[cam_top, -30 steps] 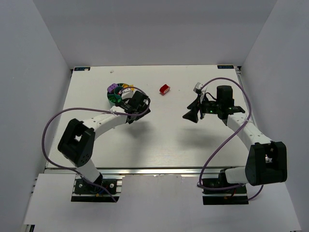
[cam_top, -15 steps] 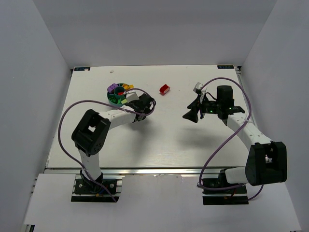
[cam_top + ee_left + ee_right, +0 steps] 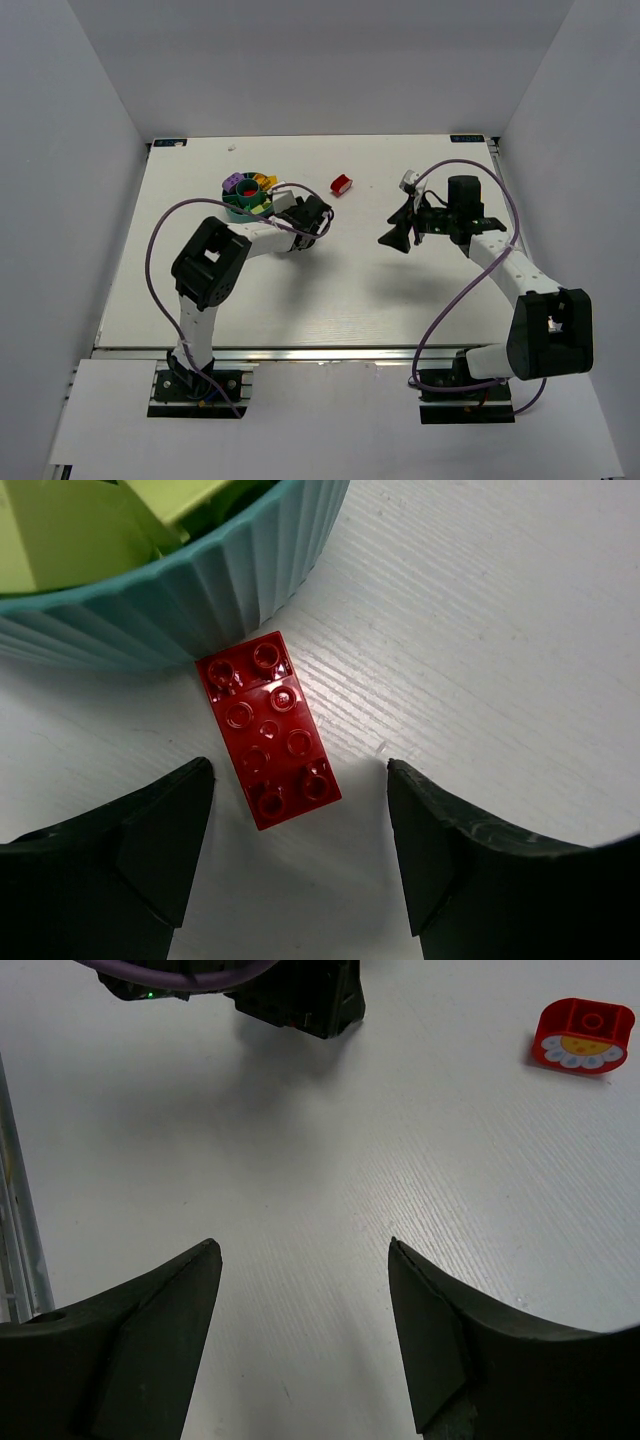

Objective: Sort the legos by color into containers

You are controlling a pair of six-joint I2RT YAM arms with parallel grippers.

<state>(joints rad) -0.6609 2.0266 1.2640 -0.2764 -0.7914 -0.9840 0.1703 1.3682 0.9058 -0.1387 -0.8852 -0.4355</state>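
The round teal cup (image 3: 240, 203) stands at the back left of the table, with purple, yellow and green legos in its compartments. In the left wrist view its ribbed wall (image 3: 200, 590) fills the top left, with pale green bricks (image 3: 60, 530) inside. A flat red lego (image 3: 268, 728) lies on the table against that wall. My left gripper (image 3: 298, 768) is open, its fingers on either side of the brick's near end without touching it. A second red lego with a white flower face (image 3: 342, 184) (image 3: 585, 1035) lies further right. My right gripper (image 3: 397, 226) (image 3: 302, 1244) hangs open over bare table.
The left gripper (image 3: 285, 207) sits right beside the cup. Purple cables loop from both arms over the table. The table's metal edge rail (image 3: 15, 1210) runs down the left of the right wrist view. White walls close in the table's sides and back.
The left arm has swung its elbow right, and its gripper has come down towards the table at the cup's right side, with the jaws a little narrower. The right arm has not moved.
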